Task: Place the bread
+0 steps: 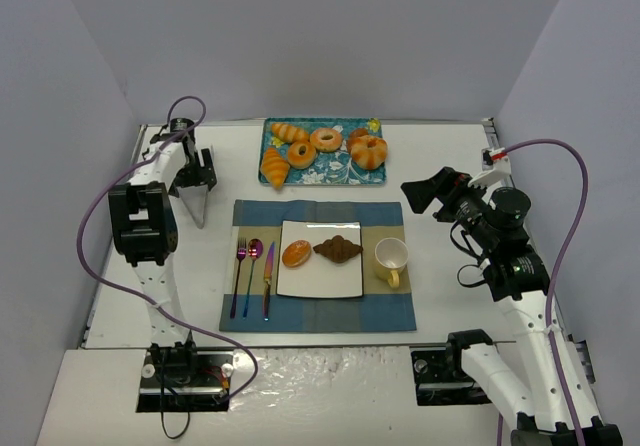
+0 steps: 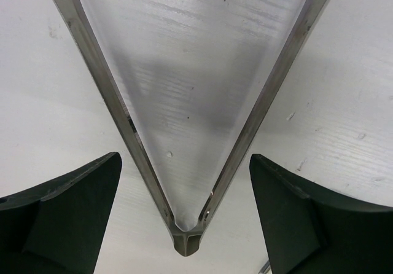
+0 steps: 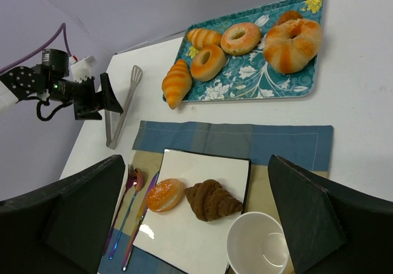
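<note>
Plate (image 1: 320,278): white and square, at the middle of the placemat (image 1: 318,311).
Round bun (image 1: 296,254): on the plate, at its 9 o'clock side.
Croissant (image 1: 338,249): dark brown, on the plate just beside the Round bun, toward 3 o'clock.
Tray (image 1: 335,169): at 12 o'clock from the plate; it carries several more breads, with a cone-shaped roll (image 1: 273,166) at its 8 o'clock corner.
Cup (image 1: 390,257): on the placemat, at 3 o'clock from the plate.
Fork (image 1: 238,276), spoon (image 1: 252,266), knife (image 1: 267,281): side by side at 9 o'clock from the plate.
Tongs (image 1: 197,211): lying on the table (image 1: 440,156) at 10 o'clock from the plate.
Left gripper (image 2: 185,156): fingers spread wide and holding nothing, above the Tongs, whose joined end lies between the fingertips.
Right gripper (image 3: 196,158): fingers wide apart and empty, raised at 3 o'clock, facing the plate and the tray.
</note>
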